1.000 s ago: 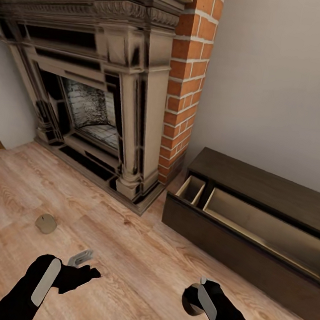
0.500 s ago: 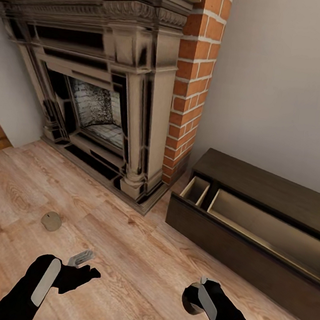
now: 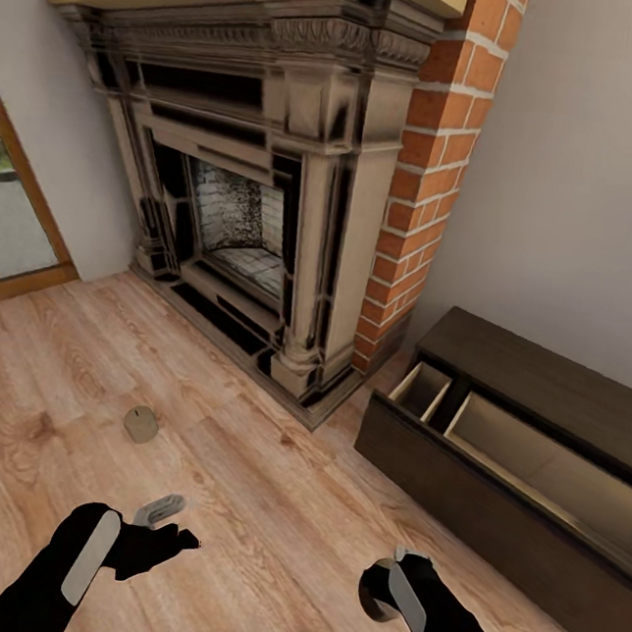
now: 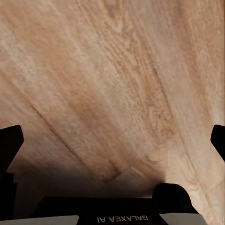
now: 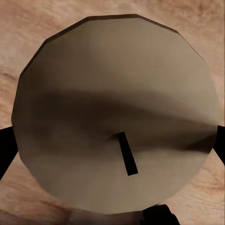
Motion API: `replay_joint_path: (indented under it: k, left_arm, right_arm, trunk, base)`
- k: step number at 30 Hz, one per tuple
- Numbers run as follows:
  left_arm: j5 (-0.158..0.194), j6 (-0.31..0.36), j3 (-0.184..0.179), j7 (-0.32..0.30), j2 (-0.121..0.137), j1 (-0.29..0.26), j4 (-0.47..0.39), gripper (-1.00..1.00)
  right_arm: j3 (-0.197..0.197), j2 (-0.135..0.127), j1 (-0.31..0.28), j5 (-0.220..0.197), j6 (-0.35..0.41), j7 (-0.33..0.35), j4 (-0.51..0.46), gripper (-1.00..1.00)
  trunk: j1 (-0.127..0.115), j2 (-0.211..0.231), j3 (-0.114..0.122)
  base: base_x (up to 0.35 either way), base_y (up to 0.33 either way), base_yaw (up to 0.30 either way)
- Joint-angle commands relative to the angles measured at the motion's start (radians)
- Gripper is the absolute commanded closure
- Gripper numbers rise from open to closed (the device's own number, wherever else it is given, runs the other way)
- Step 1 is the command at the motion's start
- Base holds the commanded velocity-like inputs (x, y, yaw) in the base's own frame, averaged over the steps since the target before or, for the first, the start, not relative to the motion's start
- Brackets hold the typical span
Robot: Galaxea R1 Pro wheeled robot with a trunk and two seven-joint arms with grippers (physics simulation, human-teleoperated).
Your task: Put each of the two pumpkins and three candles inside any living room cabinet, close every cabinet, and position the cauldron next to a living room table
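An olive-grey candle (image 3: 141, 424) stands on the plank floor, ahead of and slightly left of my left gripper (image 3: 170, 525). That gripper hovers low over bare floor, open and empty, its fingers (image 4: 10, 145) far apart in the left wrist view. My right gripper (image 3: 383, 587) is shut on another candle (image 5: 117, 112), whose round top and black wick show close in the right wrist view. The dark-brown cabinet (image 3: 472, 498) stands to the right with two drawers pulled open, a narrow one (image 3: 423, 391) and a wide one (image 3: 544, 473), both pale beige inside.
A dark carved fireplace (image 3: 263, 181) with a brick column (image 3: 425, 191) stands straight ahead. A glazed door with a wood frame (image 3: 11, 219) is at the left. Open plank floor lies between my arms and the cabinet.
The whole view has swung left, so the fireplace, cabinet and floor candle sit further right in the picture and the door has come into sight. Both arms hold the same pose.
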Motion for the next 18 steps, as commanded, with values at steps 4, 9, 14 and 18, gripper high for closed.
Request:
replay_joint_path:
  k: [4,9,14,18]
  left_arm:
    - [0.0,0.0,0.0,0.0,0.001,0.0,0.0,-1.0]
    - [0.0,-0.001,0.0,0.0,0.001,0.0,0.0,-1.0]
    - [0.0,-0.001,0.0,0.0,0.001,0.0,0.0,-1.0]
    - [0.0,-0.002,0.0,0.0,0.001,0.0,0.0,-1.0]
  right_arm:
    - [0.002,0.0,0.0,0.0,-0.001,0.0,0.0,1.0]
    - [0.005,0.0,0.0,0.0,-0.001,0.0,0.0,1.0]
    - [0.009,0.0,0.0,0.0,-0.002,0.0,0.0,1.0]
    - [0.009,-0.001,0.0,0.0,-0.029,0.0,0.0,1.0]
  trunk:
    - [0.0,0.0,0.002]
    - [0.0,0.0,0.003]
    - [0.0,0.0,0.003]
    - [0.0,0.0,0.003]
  base:
    - [0.0,0.0,0.278]
    - [0.0,0.0,0.282]
    - [0.0,0.0,0.272]
    - [0.032,0.025,0.085]
